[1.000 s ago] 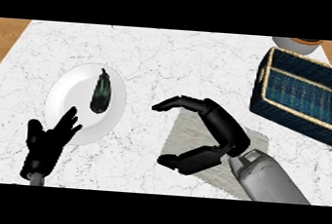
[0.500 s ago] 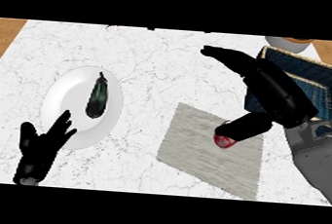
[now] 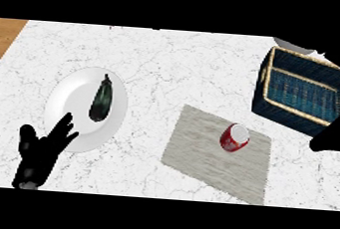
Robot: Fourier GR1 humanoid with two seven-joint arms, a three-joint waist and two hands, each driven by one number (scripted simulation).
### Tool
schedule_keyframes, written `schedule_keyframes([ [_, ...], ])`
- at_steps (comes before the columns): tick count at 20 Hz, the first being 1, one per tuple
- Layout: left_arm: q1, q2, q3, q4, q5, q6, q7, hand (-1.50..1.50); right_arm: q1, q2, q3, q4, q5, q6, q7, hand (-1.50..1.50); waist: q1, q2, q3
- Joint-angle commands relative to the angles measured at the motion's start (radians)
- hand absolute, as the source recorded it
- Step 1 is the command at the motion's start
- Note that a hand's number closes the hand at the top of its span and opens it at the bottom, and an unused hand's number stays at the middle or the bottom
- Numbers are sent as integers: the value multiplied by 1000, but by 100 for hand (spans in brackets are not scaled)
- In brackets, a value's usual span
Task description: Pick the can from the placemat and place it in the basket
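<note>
A red can with a white top stands on the grey placemat right of the counter's middle. Nothing touches the can. The dark blue basket with its tan rim sits at the right, beyond the placemat's far corner. My right hand shows only as a black shape at the right edge, overlapping the basket's near right side and well apart from the can. My left hand rests open at the lower left, fingers up, beside the plate.
A white plate at the left carries a dark eggplant. Part of a white object shows behind the basket at the top right. A wooden strip runs along the counter's left edge.
My right hand has swung away from above the placemat to the right edge, leaving the can fully in sight. The left hand has barely shifted.
</note>
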Motion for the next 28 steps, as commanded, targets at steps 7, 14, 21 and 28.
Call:
schedule_keyframes([
  [7,67,-16,-20,35,-24,-15,9,0,-5,-123,-70,5,-158,292,94,-150,19,15,-3],
  [14,65,-17,-14,3,-45,-14,22,0,65,-62,-98,-64,-178,265,151,-150,20,14,-3],
  [21,61,-36,1,50,-57,-16,-4,0,254,76,-68,-154,31,162,75,-150,16,15,-2],
  [28,19,-75,-13,-16,-74,25,99,0,325,166,-20,-106,250,134,-20,-150,22,16,-1],
])
